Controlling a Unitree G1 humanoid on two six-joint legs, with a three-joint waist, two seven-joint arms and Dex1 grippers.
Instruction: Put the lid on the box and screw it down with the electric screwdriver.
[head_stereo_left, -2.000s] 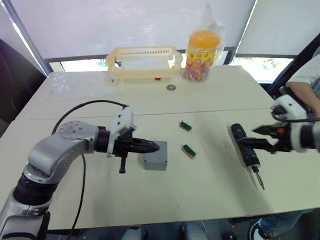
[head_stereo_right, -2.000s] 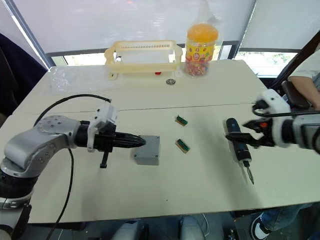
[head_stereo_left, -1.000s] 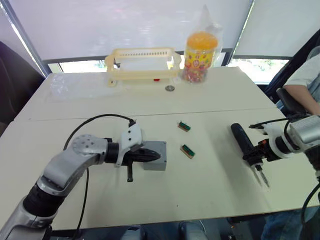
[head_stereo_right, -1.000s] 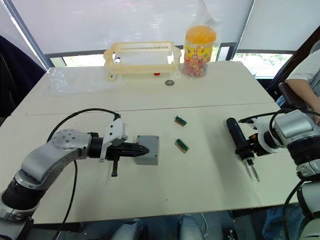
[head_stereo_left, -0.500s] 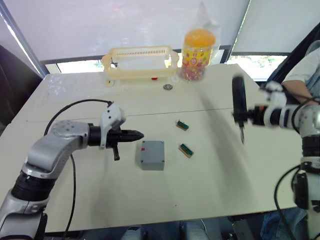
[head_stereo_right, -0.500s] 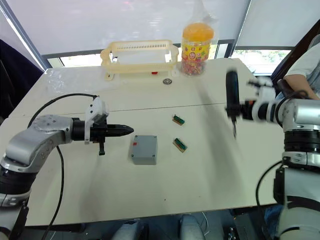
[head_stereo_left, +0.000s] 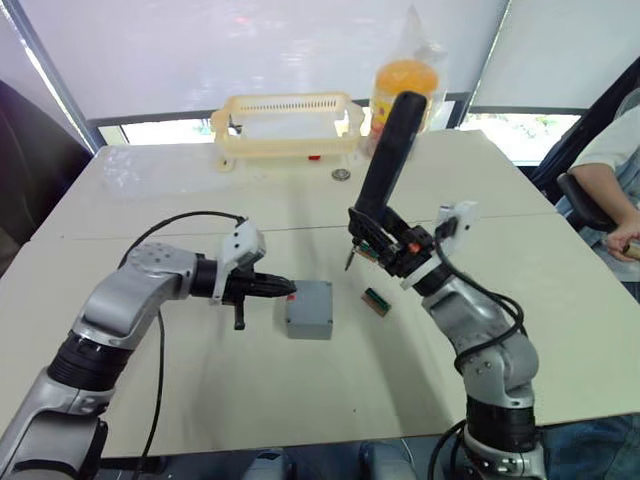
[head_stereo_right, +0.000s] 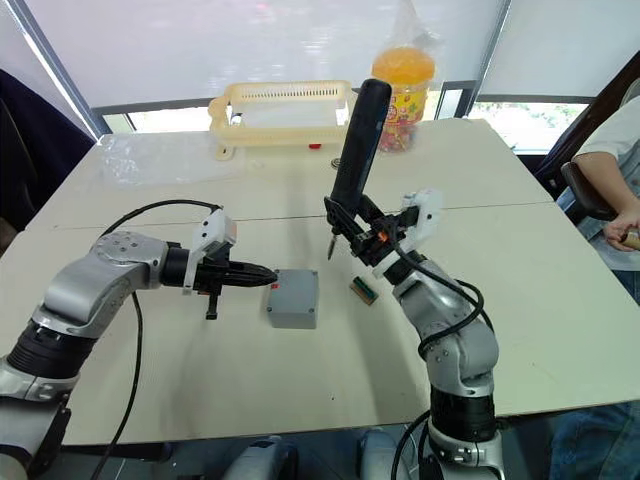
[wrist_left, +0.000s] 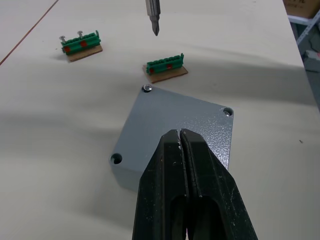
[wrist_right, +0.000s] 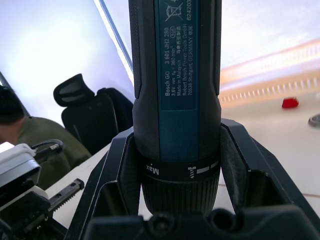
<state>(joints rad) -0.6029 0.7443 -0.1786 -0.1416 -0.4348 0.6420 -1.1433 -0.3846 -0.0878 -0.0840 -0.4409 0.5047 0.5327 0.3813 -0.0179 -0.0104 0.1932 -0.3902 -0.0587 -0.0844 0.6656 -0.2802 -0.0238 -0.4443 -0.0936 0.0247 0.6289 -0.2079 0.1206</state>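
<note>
- The left gripper (head_stereo_left: 290, 288) lies low over the table (head_stereo_left: 300, 400), on the left side. Its two black fingers (wrist_left: 172, 165) are pressed together with nothing between them. The tips reach the left edge of the box (head_stereo_left: 308, 309), but it is hard to tell whether they touch it.
- The box is small and grey and sits on the table in the middle. The lid (wrist_left: 175, 125) is already on top of it. In the left wrist view a screw sits in one corner hole, and another corner hole looks bare.
- Just right of the box lies a small green block (head_stereo_left: 376, 301) on a brown base. A second green block (wrist_left: 81, 45) lies a bit farther back, partly hidden behind the right gripper.
- The right gripper (head_stereo_left: 385, 243) hangs in the air, to the right of the box and above it. It is clamped around the electric screwdriver (head_stereo_left: 388, 150).
- The screwdriver is long and black. It tilts, with its fat end high up and its thin metal bit (wrist_left: 152, 17) pointing down. The bit is near the box but not touching it.
- At the far side of the table stand a cream basket (head_stereo_left: 285, 125) and, right of it, a jar with an orange lid (head_stereo_left: 405, 95).
- A person's arm (head_stereo_left: 610, 190) shows at the right edge, well apart from the box.
</note>
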